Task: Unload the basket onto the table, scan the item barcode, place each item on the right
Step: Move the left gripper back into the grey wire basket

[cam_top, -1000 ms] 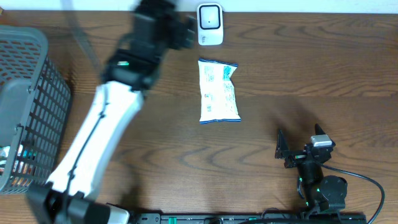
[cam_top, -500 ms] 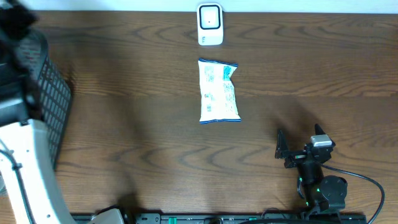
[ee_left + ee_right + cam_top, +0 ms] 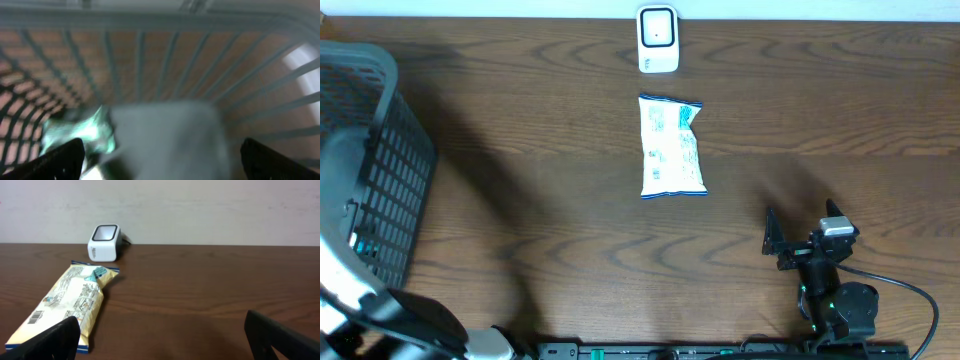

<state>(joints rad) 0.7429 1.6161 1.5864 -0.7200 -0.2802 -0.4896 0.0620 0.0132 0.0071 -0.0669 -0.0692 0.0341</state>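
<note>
Black fingers of the left end effector (image 3: 160, 162) stood wide apart over the grey lattice basket (image 3: 150, 60), above a blurred greenish wrapper (image 3: 82, 135). The right end effector (image 3: 162, 340) gaped equally, empty. Beyond it, the crinkled snack packet (image 3: 65, 305) lay flat on the wood-grain tabletop (image 3: 200, 290), barcode upward, near the boxy white scanner (image 3: 104, 242).

the left arm (image 3: 365, 300) bends low at the near end of the basket (image 3: 390, 150). the left tool (image 3: 167, 162) points into the basket, fingers spread wide, holding nothing. the right arm (image 3: 835, 300) sits folded well apart from the basket, and the right tool (image 3: 802, 240) is spread wide too, holding nothing.
</note>
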